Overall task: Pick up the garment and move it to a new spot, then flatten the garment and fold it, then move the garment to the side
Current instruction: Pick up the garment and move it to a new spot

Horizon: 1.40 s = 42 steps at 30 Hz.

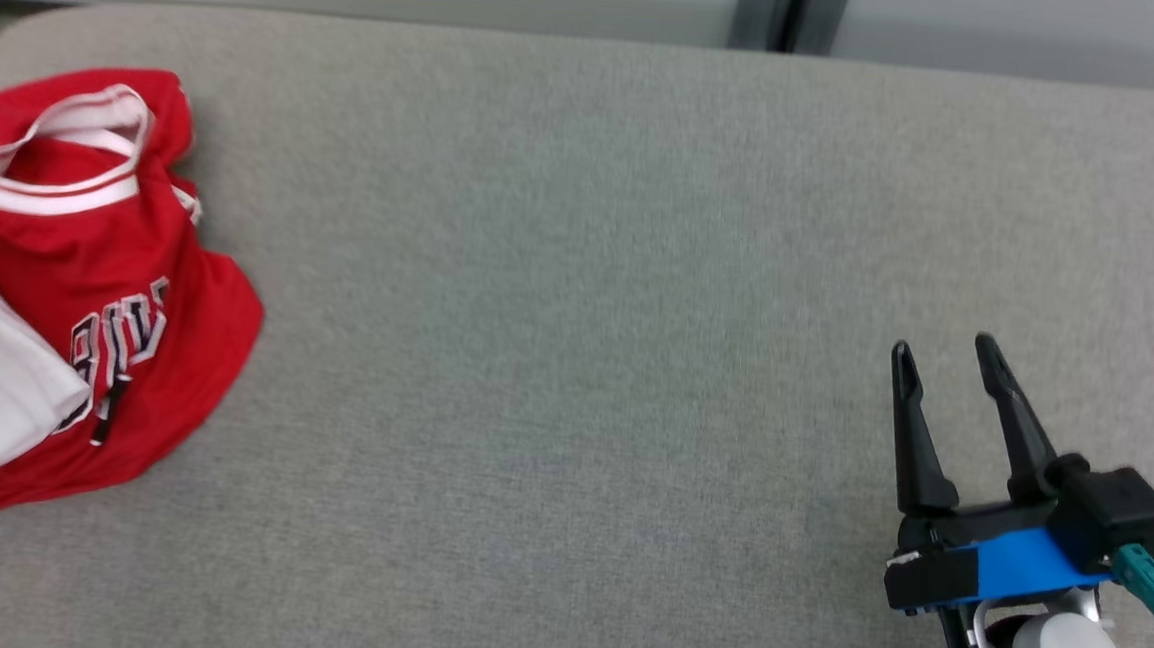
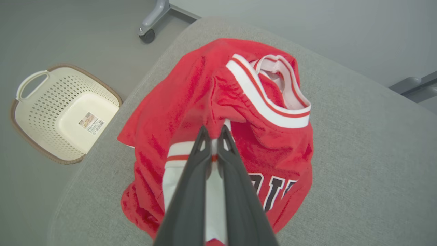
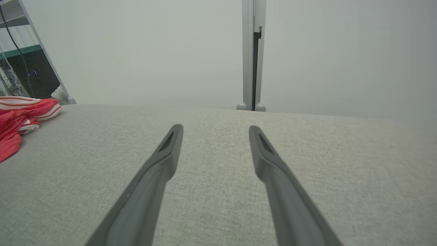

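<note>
Left wrist view: crumpled red white-trimmed garment (image 2: 191, 102) on rounded grey woven surface (image 2: 358, 153).

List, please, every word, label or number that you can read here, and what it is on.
"BUL": cut-off black letters on the red jersey, rest folded away.
Sticker in the basket: too small to read.

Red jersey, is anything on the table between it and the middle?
Nothing visible. The red jersey lies crumpled at the left end of the grey table, the left claw shut on it. The table toward the middle is bare, and the open right claw sits at the far right, off that path.
</note>
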Motion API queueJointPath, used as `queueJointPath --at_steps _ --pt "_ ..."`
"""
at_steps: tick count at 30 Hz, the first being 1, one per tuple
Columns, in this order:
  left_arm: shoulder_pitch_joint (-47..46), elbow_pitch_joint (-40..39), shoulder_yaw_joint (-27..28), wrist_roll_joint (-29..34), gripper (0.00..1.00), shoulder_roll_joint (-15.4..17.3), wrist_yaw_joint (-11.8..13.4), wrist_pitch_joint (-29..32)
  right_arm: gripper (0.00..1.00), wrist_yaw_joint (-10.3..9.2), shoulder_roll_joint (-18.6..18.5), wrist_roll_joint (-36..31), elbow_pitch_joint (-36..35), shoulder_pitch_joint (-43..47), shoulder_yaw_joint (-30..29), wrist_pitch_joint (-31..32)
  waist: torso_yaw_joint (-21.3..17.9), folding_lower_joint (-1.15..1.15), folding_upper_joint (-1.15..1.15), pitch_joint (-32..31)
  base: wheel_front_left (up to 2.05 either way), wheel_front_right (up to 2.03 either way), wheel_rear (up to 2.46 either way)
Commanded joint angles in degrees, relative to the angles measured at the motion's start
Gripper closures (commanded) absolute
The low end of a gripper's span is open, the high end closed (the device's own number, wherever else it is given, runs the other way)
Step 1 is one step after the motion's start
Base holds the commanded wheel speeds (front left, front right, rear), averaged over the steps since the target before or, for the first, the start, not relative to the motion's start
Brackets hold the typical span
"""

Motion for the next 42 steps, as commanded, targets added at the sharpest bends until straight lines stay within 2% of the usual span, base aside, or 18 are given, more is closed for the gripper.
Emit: queueJointPath --at_steps 1,6,9,11,16,21,24,28,35,42 --pt "-2.23 -2.1 -0.92 0.78 1.0 0.99 -1.18 0.16 0.0 0.03 -0.21 0.53 0.79 1.0 -0.32 -0.46 -0.78 0.01 0.0 -2.81 0.0 0.0 0.0" --pt "-9.69 -7.17 -4.27 3.11 1.0 3.28 -5.03 -0.14 0.0 0.03 -0.22 2.09 3.1 2.74 0.79 -0.9 -0.96 0.01 0.0 -8.81 0.0 0.0 0.0" --pt "-15.16 -10.37 -6.11 3.62 1.0 3.1 -6.93 -0.05 0.0 0.03 -0.22 2.93 3.63 3.53 1.13 -1.14 -1.67 0.01 0.0 -11.08 0.0 0.0 0.0" --pt "-19.2 -12.3 -7.34 3.17 1.0 1.73 -7.86 0.03 0.0 0.03 -0.21 3.3 3.83 3.81 1.31 -1.28 -2.18 0.01 0.0 -12.12 0.0 0.0 0.0" --pt "-28.72 -15.68 -10.12 -0.18 1.0 -4.6 -10.18 -0.99 0.0 0.03 -0.22 3.6 3.76 3.74 1.4 -1.46 -4.04 0.01 0.0 -13.12 0.0 0.0 0.0" --pt "-35.16 -17.4 -12.03 -4.07 1.0 -11.33 -10.84 -1.62 0.0 0.03 -0.21 4.08 3.53 3.52 1.5 -1.55 -7.23 0.01 0.0 -12.32 0.0 0.0 0.0" --pt "-37.33 -17.94 -13.23 -5.2 1.0 -13.2 -11.52 -1.44 0.0 0.03 -0.21 4.59 3.65 3.07 1.79 -1.67 -9.59 0.01 0.0 -11.59 0.0 0.0 0.0" --pt "-36.27 -17.81 -15.74 -5.31 1.0 -14.42 -12.22 -0.07 0.0 0.03 -0.22 5.34 3.67 2.61 1.67 -1.8 -12.67 0.01 0.0 -10.5 0.0 0.0 0.0" --pt "-27.93 -15.92 -19.81 -5.4 1.0 -15.36 -13.3 -0.44 0.0 0.03 -0.22 6.22 3.86 1.74 1.95 -1.94 -17.0 0.01 0.0 -8.27 0.0 0.0 0.0" --pt "-13.86 -8.65 -24.66 -1.77 1.0 -16.41 -14.02 -7.49 0.0 0.03 -0.2 6.97 3.5 0.87 1.93 -2.0 -18.93 0.01 0.0 -6.39 0.0 0.0 0.0"
